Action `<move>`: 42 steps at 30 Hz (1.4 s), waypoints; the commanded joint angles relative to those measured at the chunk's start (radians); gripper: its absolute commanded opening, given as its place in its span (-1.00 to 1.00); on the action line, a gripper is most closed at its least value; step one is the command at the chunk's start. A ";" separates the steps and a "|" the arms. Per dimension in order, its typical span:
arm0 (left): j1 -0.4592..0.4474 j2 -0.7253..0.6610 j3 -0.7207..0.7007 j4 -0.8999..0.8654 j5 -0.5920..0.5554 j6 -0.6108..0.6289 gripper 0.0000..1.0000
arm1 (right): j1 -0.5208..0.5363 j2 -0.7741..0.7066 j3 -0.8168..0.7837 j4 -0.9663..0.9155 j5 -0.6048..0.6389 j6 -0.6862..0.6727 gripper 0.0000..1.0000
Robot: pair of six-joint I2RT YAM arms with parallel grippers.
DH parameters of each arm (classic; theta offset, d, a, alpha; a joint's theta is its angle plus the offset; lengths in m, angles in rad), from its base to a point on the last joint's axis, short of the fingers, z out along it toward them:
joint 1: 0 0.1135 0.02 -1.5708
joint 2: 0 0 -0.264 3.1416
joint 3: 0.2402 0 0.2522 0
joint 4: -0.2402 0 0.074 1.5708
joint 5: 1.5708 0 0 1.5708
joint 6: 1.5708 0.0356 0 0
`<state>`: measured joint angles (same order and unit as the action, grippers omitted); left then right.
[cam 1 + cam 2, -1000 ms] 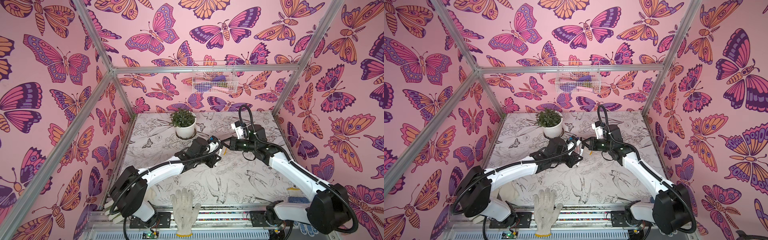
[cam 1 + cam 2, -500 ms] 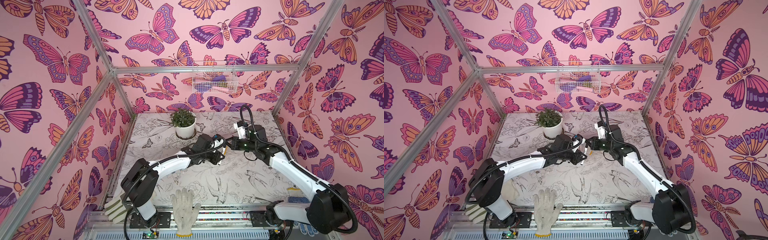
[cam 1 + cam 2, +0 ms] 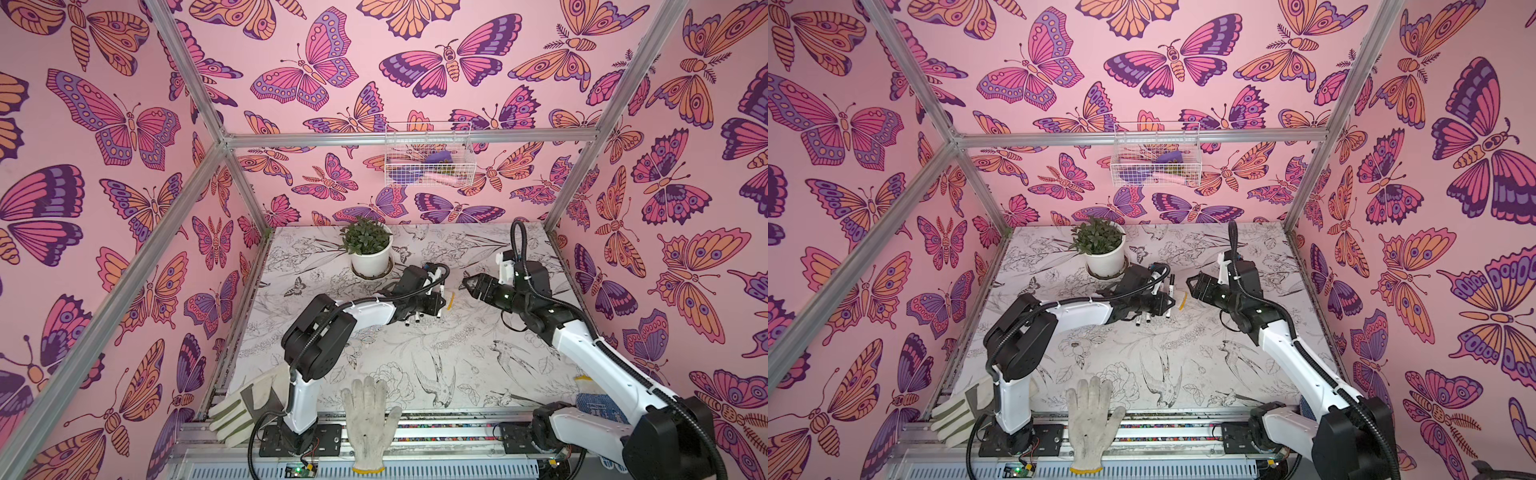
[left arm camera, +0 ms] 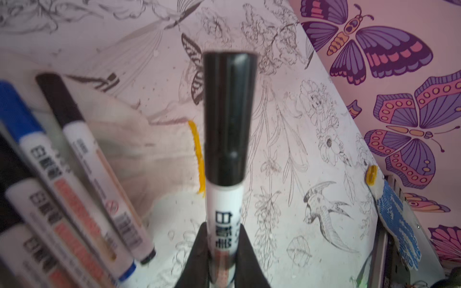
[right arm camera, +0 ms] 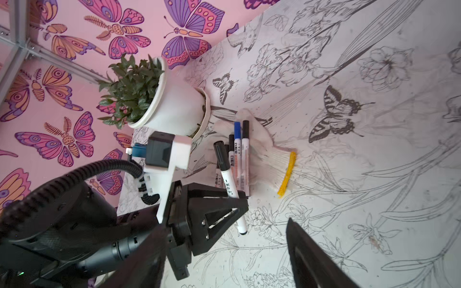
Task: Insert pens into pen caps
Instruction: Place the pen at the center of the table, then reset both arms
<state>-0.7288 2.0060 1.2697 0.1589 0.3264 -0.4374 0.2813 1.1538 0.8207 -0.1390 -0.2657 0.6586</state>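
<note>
Odds and ends on the printed surface (image 3: pixel 457 365)
A potted plant (image 3: pixel 369 254) stands by the far edge; a white knit glove (image 3: pixel 369 419) lies mid near edge, a striped glove (image 3: pixel 245 409) at the near left corner, a blue-patterned glove (image 3: pixel 595 405) near the right.

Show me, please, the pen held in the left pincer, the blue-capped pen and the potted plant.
held pen (image 4: pixel 225 197): left wrist view, on its white printed barrel.
blue-capped pen (image 5: pixel 237 132): right wrist view, on its blue cap.
potted plant (image 5: pixel 174 109): right wrist view, on the white pot's wall.
</note>
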 commanded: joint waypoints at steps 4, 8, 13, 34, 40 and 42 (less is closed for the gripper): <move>0.000 0.095 0.082 -0.118 -0.085 -0.008 -0.95 | -0.016 -0.001 -0.005 -0.002 0.026 0.003 0.51; -0.001 0.084 0.090 -0.142 -0.104 -0.001 -0.50 | -0.029 -0.008 -0.011 -0.011 0.029 -0.009 0.50; -0.010 0.040 0.094 -0.140 -0.100 0.029 0.22 | -0.029 -0.020 -0.016 -0.015 0.034 -0.027 0.51; 0.310 -1.050 -0.626 -0.348 -0.830 0.144 0.89 | -0.052 -0.020 -0.282 0.212 1.047 -0.533 0.61; 0.485 -1.132 -0.763 -0.252 -1.017 0.191 0.96 | -0.105 0.193 -0.366 0.621 1.073 -0.572 0.75; 0.516 -1.079 -0.810 -0.132 -1.026 0.232 0.96 | -0.115 0.229 -0.352 0.675 1.030 -0.581 0.76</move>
<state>-0.2432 0.8768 0.5163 -0.0624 -0.5926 -0.2741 0.1780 1.3556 0.4400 0.2893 0.7383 0.1390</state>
